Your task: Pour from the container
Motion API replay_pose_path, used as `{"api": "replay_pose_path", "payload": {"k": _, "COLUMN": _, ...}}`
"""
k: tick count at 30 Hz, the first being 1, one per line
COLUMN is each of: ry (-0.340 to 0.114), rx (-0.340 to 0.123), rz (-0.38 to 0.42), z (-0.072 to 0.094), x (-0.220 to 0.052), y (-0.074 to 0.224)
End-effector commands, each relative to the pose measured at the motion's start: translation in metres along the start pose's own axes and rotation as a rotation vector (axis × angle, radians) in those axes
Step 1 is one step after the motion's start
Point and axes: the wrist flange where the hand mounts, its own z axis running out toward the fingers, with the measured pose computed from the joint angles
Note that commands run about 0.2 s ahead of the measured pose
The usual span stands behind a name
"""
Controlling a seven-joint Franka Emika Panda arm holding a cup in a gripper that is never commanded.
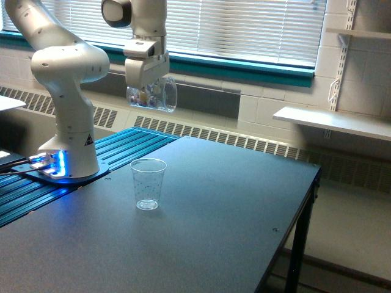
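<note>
1. Gripping the container (153,96), a small clear plastic cup, the gripper (145,90) is hanging in the upper left of the frame with its fingers closed on the cup's sides.

2. Lying tipped onto its side in that grasp, the container is showing a few small dark and light pieces resting inside it; what they are is too small to tell.

3. Reaching down from the top edge, the white Franka arm (67,67) is bending over from its base (64,165), which is glowing blue at the left of the frame.

4. Sitting upright lower down, left of centre, a clear tapered cup (148,184) with tiny dark speckles is standing on the dark table (201,232), below the gripper, slightly toward the frame's right, and well apart from it.

5. Running under the arm's base, a teal ribbed panel (122,149) is meeting the table's left edge.

6. Filling the top of the frame behind the arm, window blinds (244,27) are hanging closed, and white shelves (333,122) are jutting from the wall at the right.
</note>
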Motion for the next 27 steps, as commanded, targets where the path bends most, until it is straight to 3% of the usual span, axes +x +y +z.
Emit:
{"api": "replay_pose_path", "payload": {"k": 1, "ry": -0.067, "rx": -0.001, "rz": 0.121, "z": 0.015, "x": -0.008, "y": 0.012}}
{"api": "replay_pose_path", "payload": {"k": 9, "ry": -0.131, "rx": 0.014, "rz": 0.186, "z": 0.021, "x": -0.013, "y": 0.019}}
{"api": "replay_pose_path", "payload": {"k": 27, "ry": -0.18, "rx": 0.028, "rz": 0.331, "z": 0.024, "x": -0.006, "y": 0.033}}
